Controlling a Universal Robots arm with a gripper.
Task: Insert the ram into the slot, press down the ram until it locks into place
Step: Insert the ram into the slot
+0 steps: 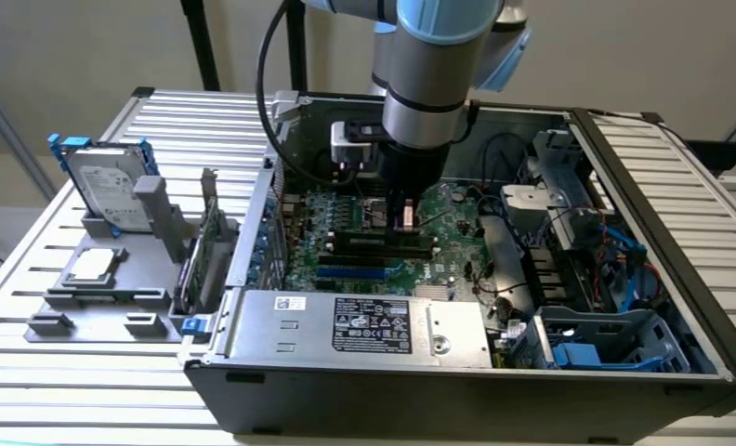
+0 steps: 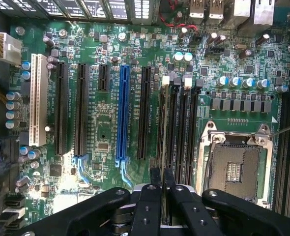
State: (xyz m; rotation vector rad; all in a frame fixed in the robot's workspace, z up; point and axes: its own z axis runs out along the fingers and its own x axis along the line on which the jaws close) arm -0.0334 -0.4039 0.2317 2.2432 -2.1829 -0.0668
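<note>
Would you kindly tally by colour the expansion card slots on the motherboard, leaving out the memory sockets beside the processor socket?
White slot: 1
Blue slot: 1
Black slots: 4 (three long, one short)
Total: 6

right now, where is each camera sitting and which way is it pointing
Exterior view: off the arm, high outside the open pc case, looking down into it; the arm and gripper show.
Wrist view: on the wrist, looking down onto the motherboard; the gripper shows at the picture's edge.
Shared: the motherboard, the black memory slots, the blue slot and the gripper.
</note>
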